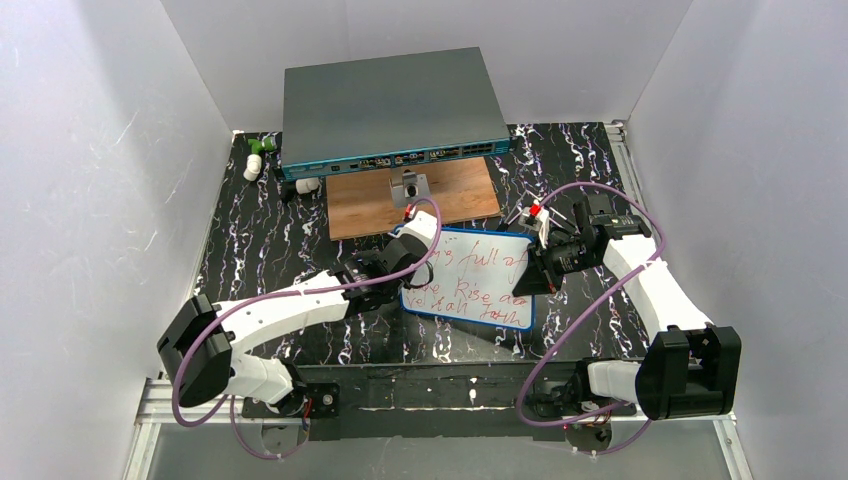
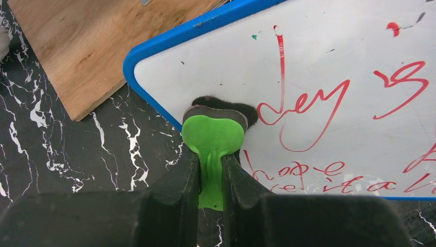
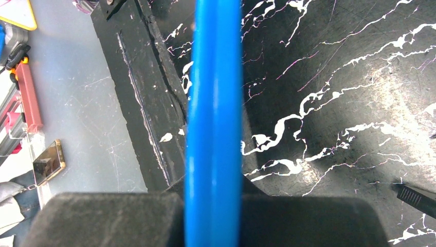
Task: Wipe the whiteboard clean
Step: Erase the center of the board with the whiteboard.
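White walls box in our black marbled worktop (image 1: 250, 240), where the whiteboard (image 1: 470, 282) is held up between the arms. Our right end effector (image 3: 213, 190) pinches its blue frame. Our left end effector (image 2: 211, 172) pinches a green eraser (image 2: 213, 135) against the board's corner. Red writing (image 2: 308, 110) covers nearly everything, so we judge the erasing barely begun.

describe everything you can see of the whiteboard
The whiteboard is small, flat, white, with a thin blue frame, rounded corners and red handwriting across it, not yet wiped. It is held up over the black marbled table just before the wooden board. The right gripper is shut on its right edge; the left gripper presses a green eraser with a dark felt pad onto its far left corner.
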